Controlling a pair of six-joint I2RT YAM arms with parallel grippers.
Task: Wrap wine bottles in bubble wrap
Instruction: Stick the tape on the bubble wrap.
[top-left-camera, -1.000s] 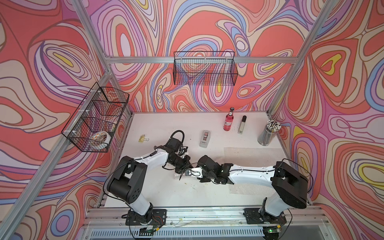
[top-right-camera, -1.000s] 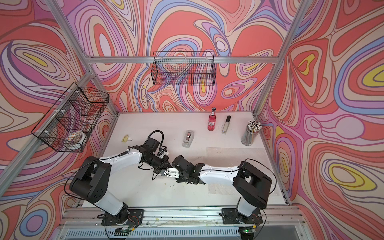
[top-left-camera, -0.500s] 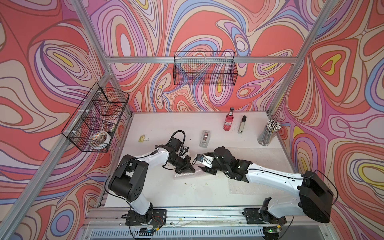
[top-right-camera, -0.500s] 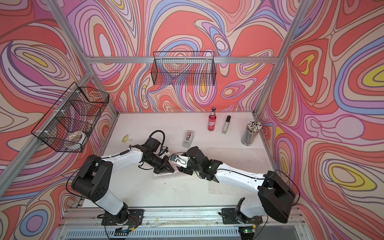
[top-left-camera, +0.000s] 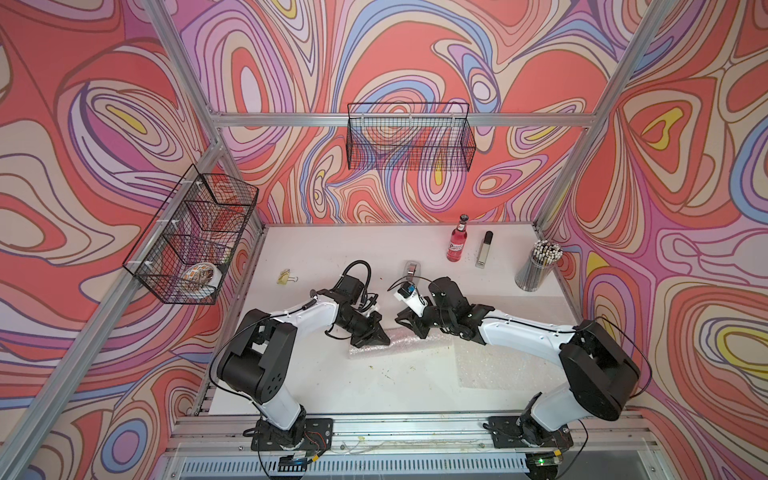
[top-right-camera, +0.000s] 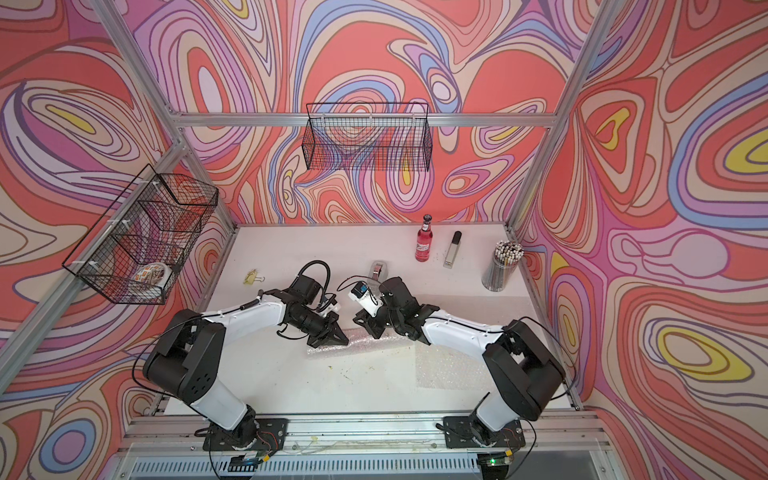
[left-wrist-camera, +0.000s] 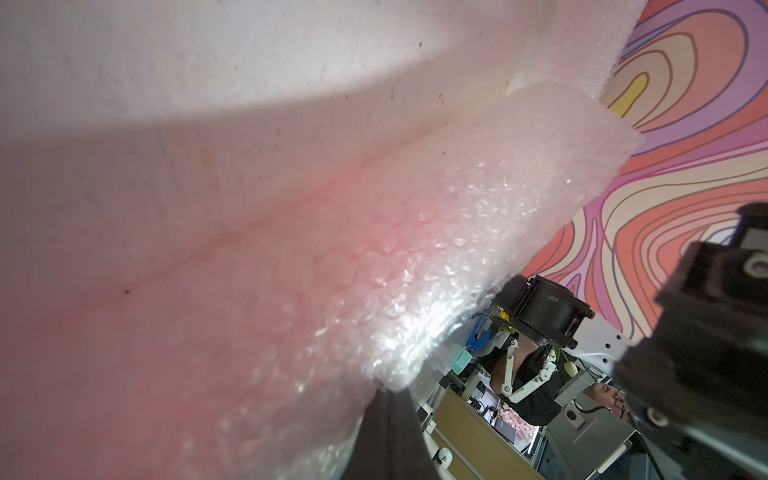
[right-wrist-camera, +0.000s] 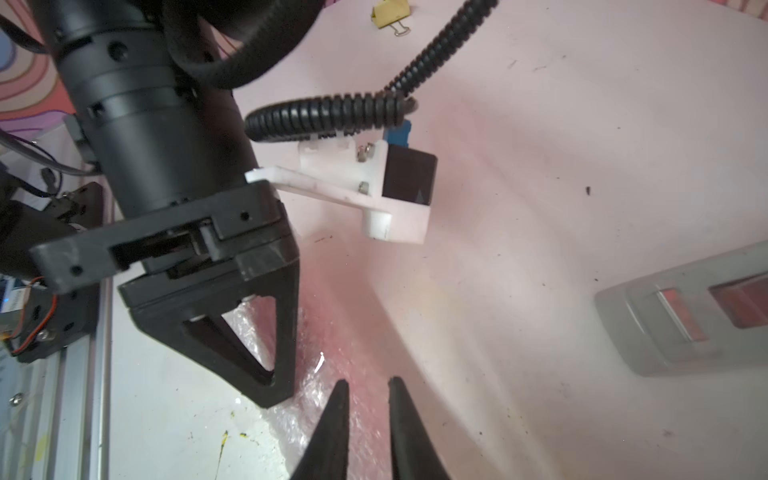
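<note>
Top views: bubble wrap roll (top-left-camera: 399, 343) lies flat on the bench (top-left-camera: 324, 257), between both arms; 2nd bottle (top-left-camera: 457, 245) stands bare at the back; spare sheet (top-left-camera: 498, 365) lies flat near the right arm.
Left wrist view: pink tint shows through the film, so likely 1 bottle inside the roll.
Left gripper (top-left-camera: 381, 340): closed, tips on the roll's end; pinching film or just pressing, can't tell.
Right gripper (right-wrist-camera: 368, 384): jaws a narrow gap apart over the roll, holding nothing I can see.
Handling: film is light, soft, springy, likely unrolls if freed; glass core is heavy, rigid, fragile, and rolls.
Hold: pin the loose edge along the body, not the floppy overhanging ends.
</note>
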